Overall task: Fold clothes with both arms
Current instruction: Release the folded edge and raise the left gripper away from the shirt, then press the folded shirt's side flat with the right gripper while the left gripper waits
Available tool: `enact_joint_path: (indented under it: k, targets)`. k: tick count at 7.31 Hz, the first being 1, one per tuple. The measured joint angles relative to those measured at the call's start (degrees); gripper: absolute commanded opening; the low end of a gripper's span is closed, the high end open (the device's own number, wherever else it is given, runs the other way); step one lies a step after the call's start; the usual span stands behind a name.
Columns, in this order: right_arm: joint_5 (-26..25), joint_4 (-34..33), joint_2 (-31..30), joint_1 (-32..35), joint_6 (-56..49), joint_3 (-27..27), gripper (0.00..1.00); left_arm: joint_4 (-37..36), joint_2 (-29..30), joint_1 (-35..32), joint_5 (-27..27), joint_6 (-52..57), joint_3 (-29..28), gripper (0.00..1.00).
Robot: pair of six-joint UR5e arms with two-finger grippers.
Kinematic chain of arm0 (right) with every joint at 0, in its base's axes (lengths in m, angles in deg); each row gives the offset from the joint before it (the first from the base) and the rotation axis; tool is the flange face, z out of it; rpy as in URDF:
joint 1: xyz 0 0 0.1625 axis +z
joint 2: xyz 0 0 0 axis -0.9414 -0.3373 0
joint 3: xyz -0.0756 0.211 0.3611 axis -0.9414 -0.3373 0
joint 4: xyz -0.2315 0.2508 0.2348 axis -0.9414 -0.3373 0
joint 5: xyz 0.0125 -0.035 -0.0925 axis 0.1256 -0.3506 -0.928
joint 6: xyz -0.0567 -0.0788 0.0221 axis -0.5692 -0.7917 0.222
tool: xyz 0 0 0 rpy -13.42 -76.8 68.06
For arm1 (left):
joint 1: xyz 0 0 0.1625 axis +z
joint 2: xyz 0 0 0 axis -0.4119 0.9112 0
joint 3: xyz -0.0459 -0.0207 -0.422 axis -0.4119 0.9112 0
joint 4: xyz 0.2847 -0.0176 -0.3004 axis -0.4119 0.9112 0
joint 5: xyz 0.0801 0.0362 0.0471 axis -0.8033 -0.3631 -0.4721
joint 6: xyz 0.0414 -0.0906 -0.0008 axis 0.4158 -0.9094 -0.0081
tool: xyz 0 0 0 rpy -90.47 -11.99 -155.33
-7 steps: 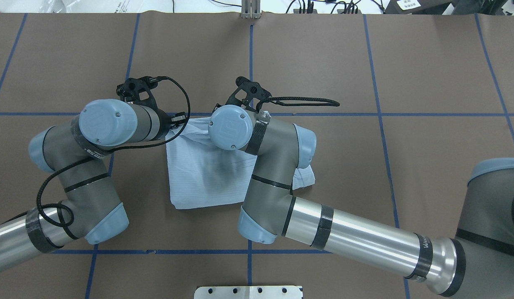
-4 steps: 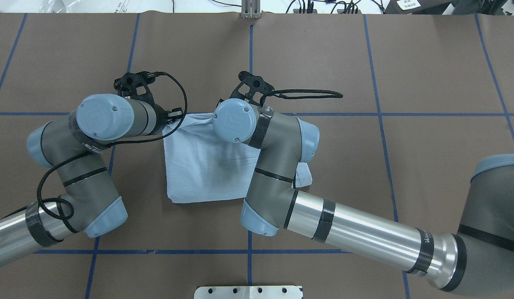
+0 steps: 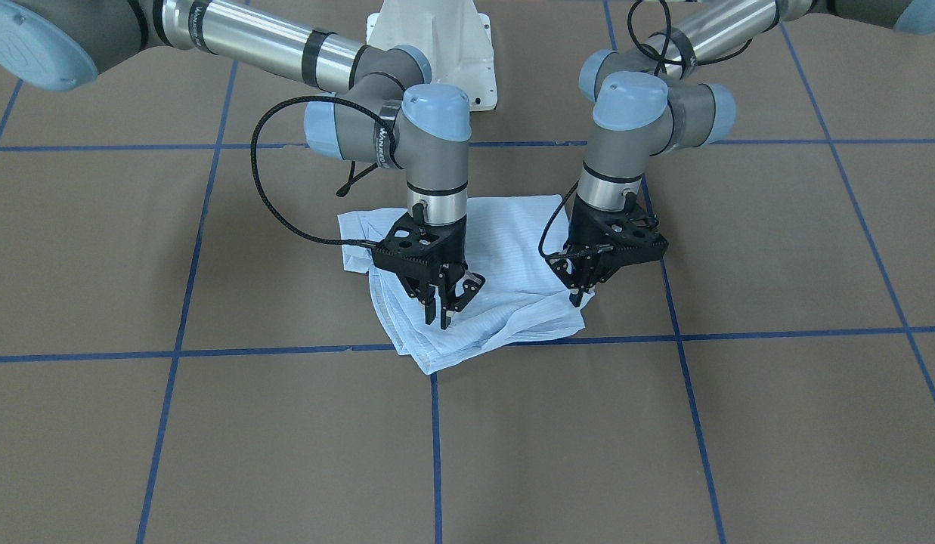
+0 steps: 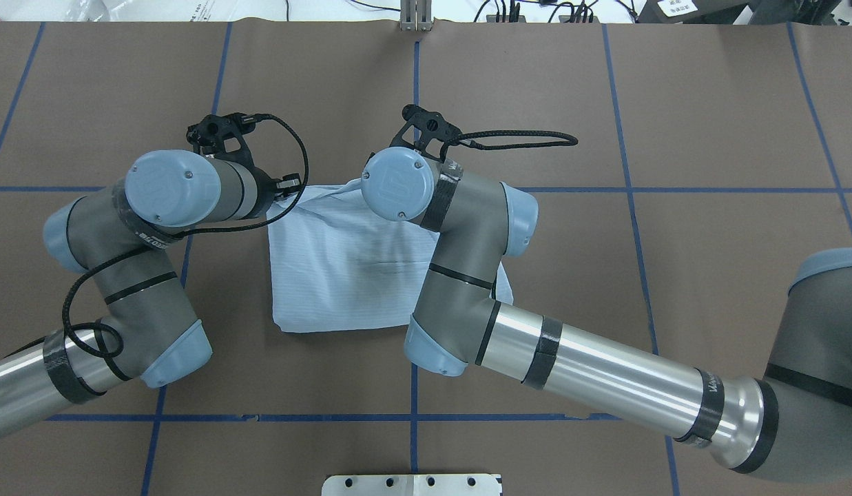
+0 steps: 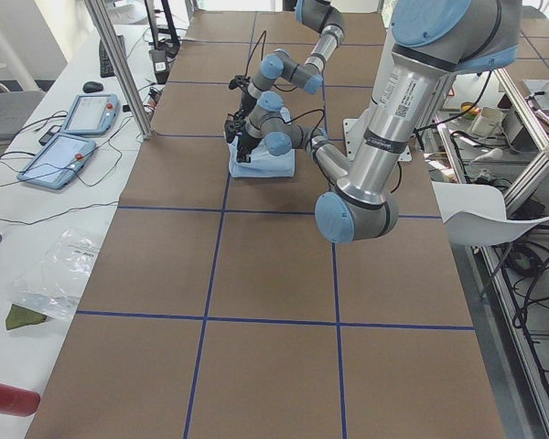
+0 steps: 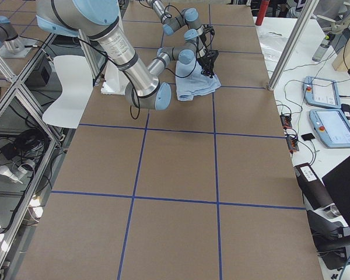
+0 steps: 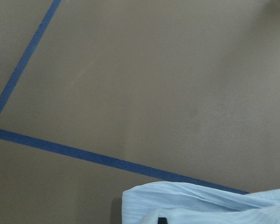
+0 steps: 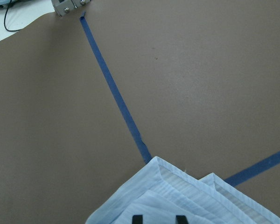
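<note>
One light blue, finely striped cloth shirt point(image 4: 343, 275) lies folded into a roughly square packet near the middle of the brown paper-covered surface point(image 4: 605, 103). Its far edge reaches a strip of the blue tape grid point(image 4: 673, 189). Two silver-grey tubular arms with light blue joint caps reach over it: the left arm point(image 4: 143, 289) at the packet's far left corner, and the right arm point(image 4: 605, 386) with its wrist above the far right part. Each carries one black two-finger pincer. The left pincer point(image 3: 586, 293) points down at the shirt's corner with its fingers drawn together on the cloth, which bunches around the one dark tip point(image 7: 162, 220) seen in the left wrist view. The right pincer point(image 3: 446, 306) points down onto the layered far edge. Its two fingertips point(image 8: 137, 218) stand a small gap apart with cloth at them, and I cannot tell whether they pinch it. One white pedestal base point(image 3: 437, 45) stands behind the shirt. Two blue-edged handheld control tablets point(image 5: 89, 113) lie on a white side bench.
</note>
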Motion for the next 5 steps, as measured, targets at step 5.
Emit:
enact_joint_path:
  k: [5]
  targets:
    - [5.03, -0.52, -1.06, 0.91, -4.07, 1.65, 1.0, 1.06, -2.89, -7.65, 10.11, 21.25, 3.83, 1.0]
